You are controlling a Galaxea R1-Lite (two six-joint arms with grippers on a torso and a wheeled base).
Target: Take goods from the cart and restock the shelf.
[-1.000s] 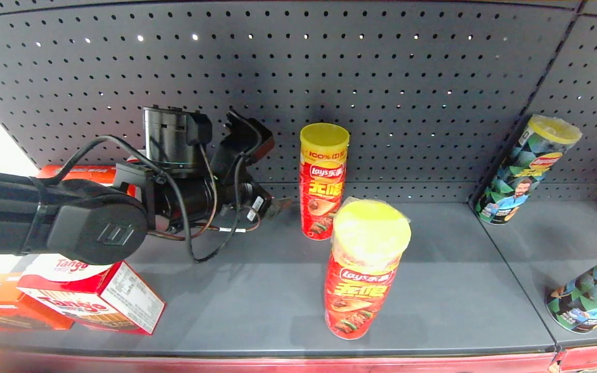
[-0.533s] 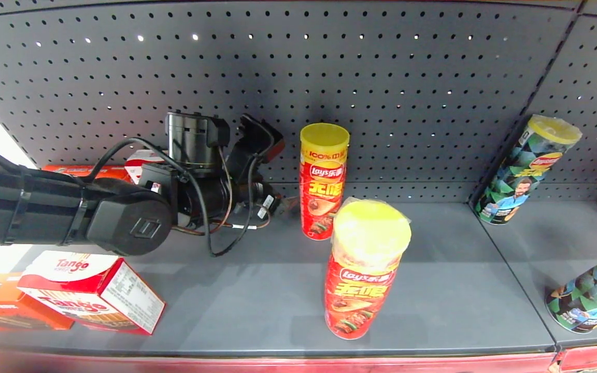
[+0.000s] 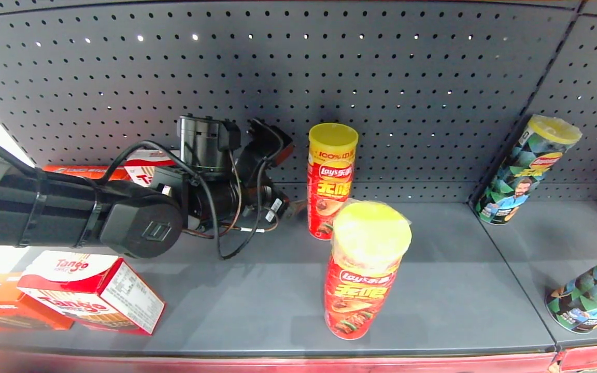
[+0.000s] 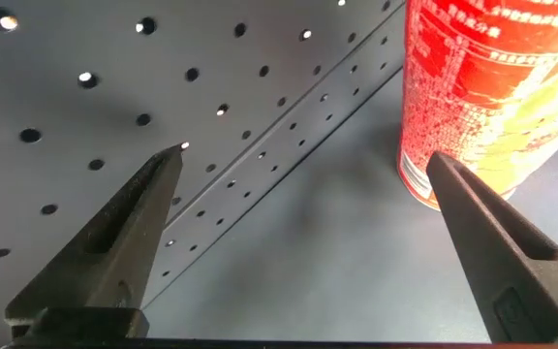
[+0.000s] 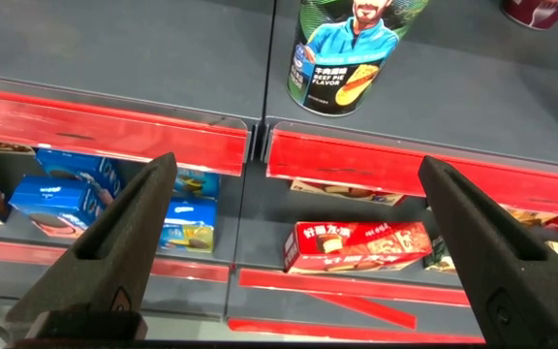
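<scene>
Now left pincer, apart, sits beside rear can near back panel; right pincer apart.

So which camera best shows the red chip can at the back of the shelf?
The head view: the back red can stands whole, lid to base. The left wrist view catches just its lower part, close up. The right wrist view faces a dark can and lower shelves.

Illumination is bright and even. Pinpoints of light pass through the pegboard holes above the left gripper. Soft shadows lie on the shelf below it. Head view lines bow at the edges. Its fingers appear slightly soft.
</scene>
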